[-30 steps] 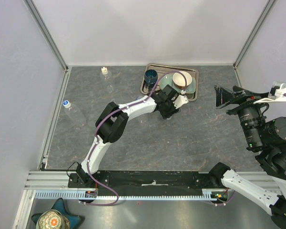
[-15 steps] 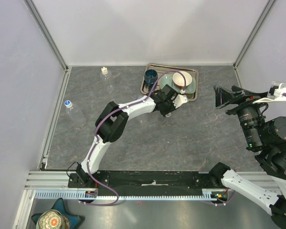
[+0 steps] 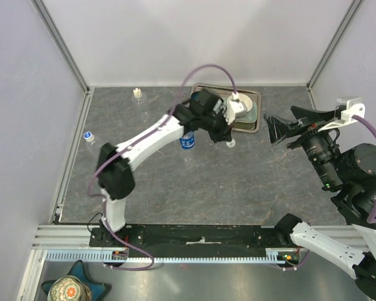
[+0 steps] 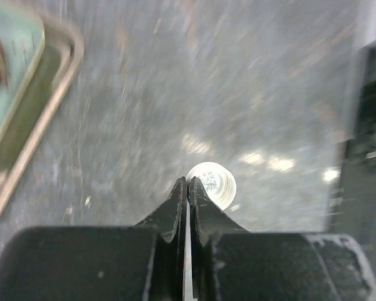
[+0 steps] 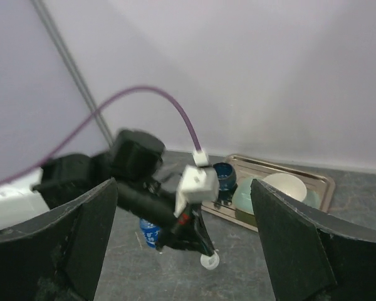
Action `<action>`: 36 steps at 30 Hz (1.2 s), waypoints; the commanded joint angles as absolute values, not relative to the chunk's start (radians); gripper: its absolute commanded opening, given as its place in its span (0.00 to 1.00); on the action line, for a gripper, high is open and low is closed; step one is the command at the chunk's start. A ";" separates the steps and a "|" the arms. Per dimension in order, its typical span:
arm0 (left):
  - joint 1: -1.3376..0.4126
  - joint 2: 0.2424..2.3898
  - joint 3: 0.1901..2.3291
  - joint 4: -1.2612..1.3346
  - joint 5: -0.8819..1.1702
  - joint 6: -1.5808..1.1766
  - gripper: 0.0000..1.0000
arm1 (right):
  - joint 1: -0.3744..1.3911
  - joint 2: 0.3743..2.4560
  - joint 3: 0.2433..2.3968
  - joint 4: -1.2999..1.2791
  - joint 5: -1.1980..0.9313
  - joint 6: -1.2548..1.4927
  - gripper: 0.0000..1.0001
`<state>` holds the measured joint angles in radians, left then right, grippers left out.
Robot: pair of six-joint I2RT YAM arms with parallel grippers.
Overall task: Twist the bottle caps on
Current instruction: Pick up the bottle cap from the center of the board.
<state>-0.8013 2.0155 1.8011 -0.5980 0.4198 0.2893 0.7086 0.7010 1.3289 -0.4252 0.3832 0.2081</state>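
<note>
**Top view.** The left gripper (image 3: 230, 139) hangs over the table (image 3: 175, 182), just in front of the tray (image 3: 254, 95), with a small white cap (image 3: 232, 143) at its fingertips. The labelled bottle (image 3: 187, 142) stands upright to this gripper's left, near but apart, and is seen almost end-on, so its long axis is vertical. The right gripper (image 3: 273, 130) is raised well apart on the other side. The left arm is plainly the nearer to both cap and bottle. A far bottle (image 3: 136, 95) stands by the back wall and a side bottle (image 3: 89, 138) is by the left wall. Both are well apart from the cap.

**Left wrist view.** The fingers are drawn almost together, with only a sliver between them. The cap sits at their tips, slightly to the right, and shows as a round white ring with a greyer middle. It reads sharp while the table is streaked. From this I judge that it is nipped by its rim and carried. No bottle shows here.

**Right wrist view.** The right gripper's fingers are spread wide with nothing held between them. The cap hangs below the left gripper's tips. The labelled bottle is upright and partly hidden behind the left arm. Its neck cannot be made out. In my judgement, the cap must travel sideways over that neck and arrive level.
</note>
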 commanded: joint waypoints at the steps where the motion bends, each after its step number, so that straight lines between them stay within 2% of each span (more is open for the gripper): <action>1: -0.732 1.740 1.919 -0.600 0.838 0.083 0.02 | 0.706 0.727 1.394 -0.355 0.114 0.091 0.95; 4: -0.648 1.654 1.905 -0.485 1.048 -0.114 0.02 | 0.706 0.742 1.385 -0.310 -0.068 0.008 0.97; 7: -0.559 1.588 1.820 -0.231 1.213 -0.398 0.02 | 0.704 0.776 1.387 -0.270 -0.252 -0.093 0.98; 8: -0.542 1.577 1.749 -0.144 1.245 -0.601 0.02 | 0.706 0.784 1.379 -0.256 -0.285 -0.110 0.98; 9: -0.526 1.566 1.702 0.122 1.270 -0.723 0.02 | 0.706 0.802 1.378 -0.243 -0.307 -0.133 0.97; 10: -0.505 1.554 1.651 0.259 1.301 -0.849 0.02 | 0.706 0.813 1.378 -0.215 -0.328 -0.143 0.97; 11: -0.496 1.539 1.550 0.429 1.307 -1.105 0.02 | 0.704 0.824 1.378 -0.200 -0.387 -0.150 0.96; 12: -0.488 1.537 1.507 0.710 1.308 -1.234 0.02 | 0.706 0.839 1.373 -0.181 -0.411 -0.149 0.95; 14: -0.471 1.533 1.433 0.897 1.290 -1.471 0.02 | 0.704 0.850 1.344 -0.100 -0.458 -0.138 0.94; 19: -0.466 1.474 1.362 0.916 1.224 -1.486 0.02 | 0.706 0.876 1.276 0.078 -0.499 -0.112 0.90; 26: -0.466 1.476 1.313 1.023 1.163 -1.601 0.02 | 0.716 0.910 1.241 0.091 -0.488 -0.167 0.85; 36: -0.471 1.514 1.299 1.163 1.077 -1.726 0.02 | 0.882 0.986 1.215 0.120 -0.256 -0.336 0.75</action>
<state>-0.4667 1.5093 1.2964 1.0496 1.1263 -1.6348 0.8295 0.9535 1.2240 0.0608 -0.3702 -0.2409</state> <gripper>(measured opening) 0.022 0.773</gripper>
